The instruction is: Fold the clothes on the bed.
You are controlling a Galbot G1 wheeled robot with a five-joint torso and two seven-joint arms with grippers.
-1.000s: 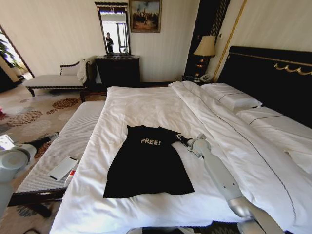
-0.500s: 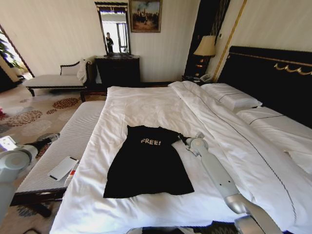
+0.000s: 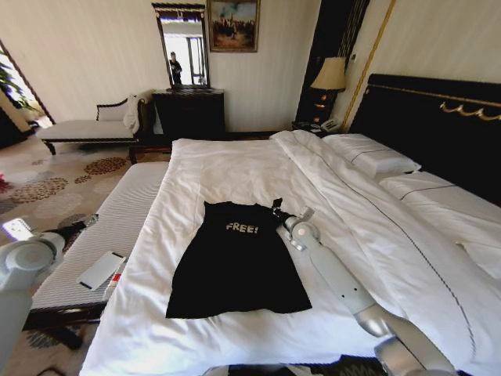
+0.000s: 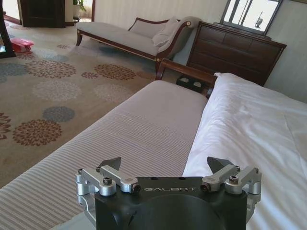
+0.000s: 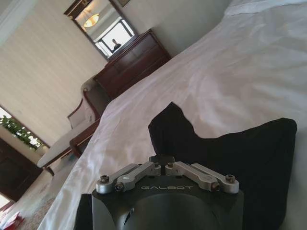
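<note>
One black short-sleeved soft T-shirt (image 3: 237,258) with white "FREE!" lettering lies flat on the white duvet of the large bed (image 3: 235,168). The right gripper (image 3: 276,211) pinches the shirt's sleeve, fingers together. The left gripper (image 4: 168,168) hovers beside the striped bench (image 3: 109,227), fingers wide apart, empty.

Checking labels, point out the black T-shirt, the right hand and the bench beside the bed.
black T-shirt (image 3: 235,266), head view, middle of the body.
right hand (image 3: 277,210), head view, at the fingertips.
bench (image 3: 117,223), head view, striped cushion.
</note>
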